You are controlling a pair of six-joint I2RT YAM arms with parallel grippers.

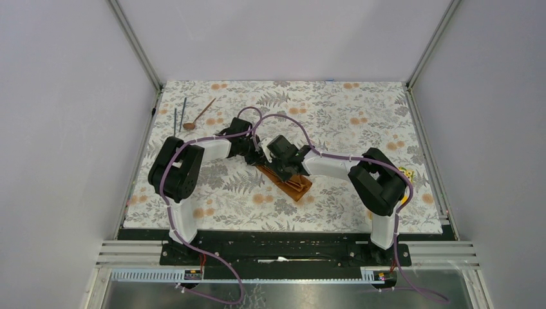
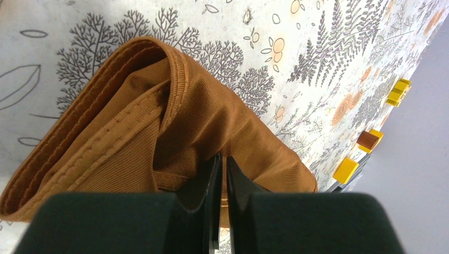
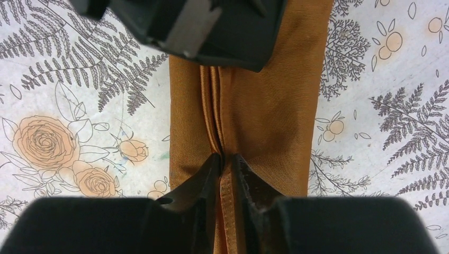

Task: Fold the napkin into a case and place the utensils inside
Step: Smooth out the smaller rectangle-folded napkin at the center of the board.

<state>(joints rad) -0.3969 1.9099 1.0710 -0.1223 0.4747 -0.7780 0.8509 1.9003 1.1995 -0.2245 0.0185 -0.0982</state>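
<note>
The rust-orange napkin [image 1: 291, 182] lies as a narrow folded strip on the floral tablecloth at mid table. My left gripper [image 1: 256, 156] is at its far end, shut on a fold of the napkin [image 2: 159, 121]. My right gripper [image 1: 287, 172] is over its middle, shut on a hemmed edge of the napkin [image 3: 265, 106]. In the right wrist view the left gripper's body [image 3: 212, 26] hangs over the far end of the strip. The copper-brown spoon [image 1: 198, 116] and two dark grey rods [image 1: 179, 114] lie at the far left, apart from both grippers.
Small yellow blocks [image 1: 407, 172] sit at the right edge of the tablecloth [image 1: 348, 116], also in the left wrist view [image 2: 345, 169] with a brown block [image 2: 368, 140]. Grey walls and metal frame rails bound the table.
</note>
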